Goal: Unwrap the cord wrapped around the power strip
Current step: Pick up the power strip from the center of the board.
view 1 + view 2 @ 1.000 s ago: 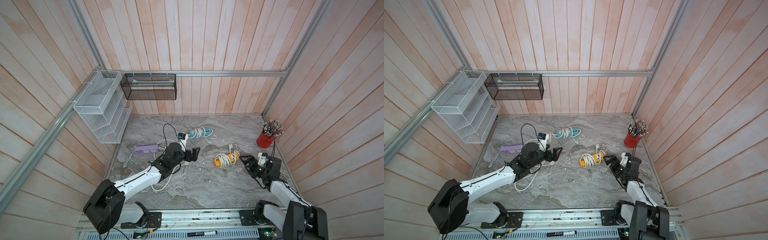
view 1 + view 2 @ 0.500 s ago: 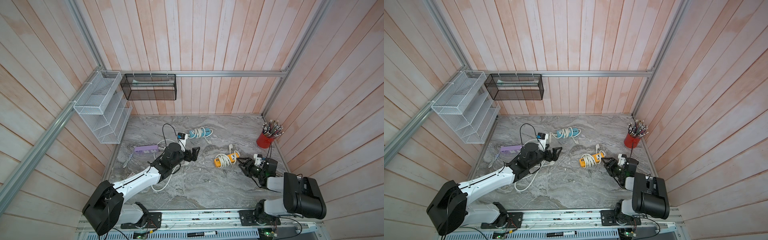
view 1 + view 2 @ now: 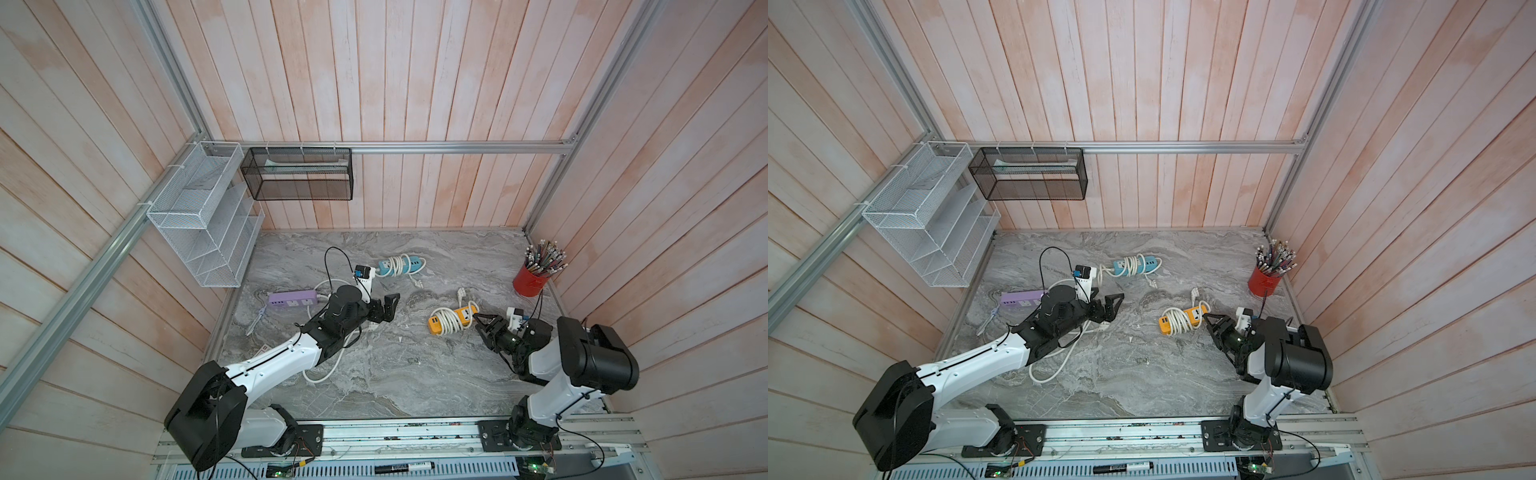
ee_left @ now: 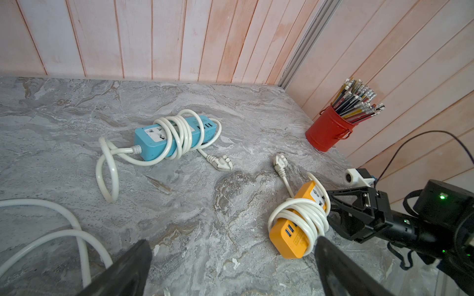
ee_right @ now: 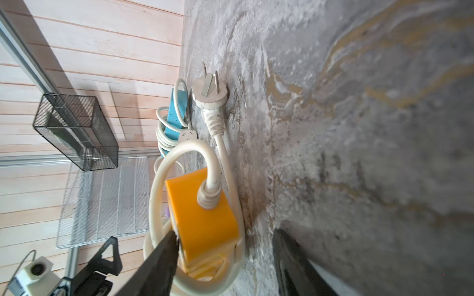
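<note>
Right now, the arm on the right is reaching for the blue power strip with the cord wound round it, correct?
No: the right gripper is at the orange power strip, not the blue power strip. The cord is wound round it, as the left wrist view shows.

Open table (image 3: 395, 365) nr front; pencil cup (image 3: 533, 283) blocks corner.

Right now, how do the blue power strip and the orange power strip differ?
Shape: the blue power strip is long and slim; the orange power strip is much the same.
Cord: a big loose loop leaves the blue strip's end; the orange strip's loop hugs its body.
Grip: the right gripper has its fingers either side of the orange strip's end; no gripper is at the blue strip.
Shared: both lie flat, wound in white cord.
</note>
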Available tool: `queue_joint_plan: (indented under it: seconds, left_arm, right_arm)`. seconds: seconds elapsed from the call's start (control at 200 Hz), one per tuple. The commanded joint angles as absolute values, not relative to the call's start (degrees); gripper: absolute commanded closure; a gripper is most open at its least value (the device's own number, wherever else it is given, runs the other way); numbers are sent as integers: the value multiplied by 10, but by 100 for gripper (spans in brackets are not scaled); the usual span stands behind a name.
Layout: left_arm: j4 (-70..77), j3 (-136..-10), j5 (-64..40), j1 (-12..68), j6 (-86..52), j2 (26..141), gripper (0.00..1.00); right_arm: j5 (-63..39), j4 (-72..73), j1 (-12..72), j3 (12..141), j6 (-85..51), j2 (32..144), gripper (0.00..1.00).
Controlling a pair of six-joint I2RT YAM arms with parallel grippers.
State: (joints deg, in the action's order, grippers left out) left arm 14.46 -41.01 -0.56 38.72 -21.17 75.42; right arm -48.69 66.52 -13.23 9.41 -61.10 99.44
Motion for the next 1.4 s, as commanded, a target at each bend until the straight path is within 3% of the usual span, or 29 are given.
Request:
queue_joint_plan:
  seconds: [0.0,0.24,0.565,0.69,0.85,1.165,1.395]
  left_arm:
    - [152,-401,1,390,-202,751,0]
    - [158,-399,1,390,-202,752,0]
    - [159,-400,3,390,-201,753,0]
    - [160,-395,4,390,-202,751,0]
    - [163,-390,6,390,-202,748,0]
    - [163,-384,9,390,-201,741,0]
    - [184,-380,-8,390,-209,741,0]
  right_arm:
    - [-501,802,-135,86,-658,1046,39]
    - [-504,924,-126,90,-701,1124,42]
    - [-480,910,-86,108,-702,1110,46]
    - [-476,902,-85,113,-698,1108,60]
    - [-479,926,-84,116,-711,1122,100]
    - [-478,935,-79,111,-719,1105,100]
    - [-478,905,-73,115,-747,986,100]
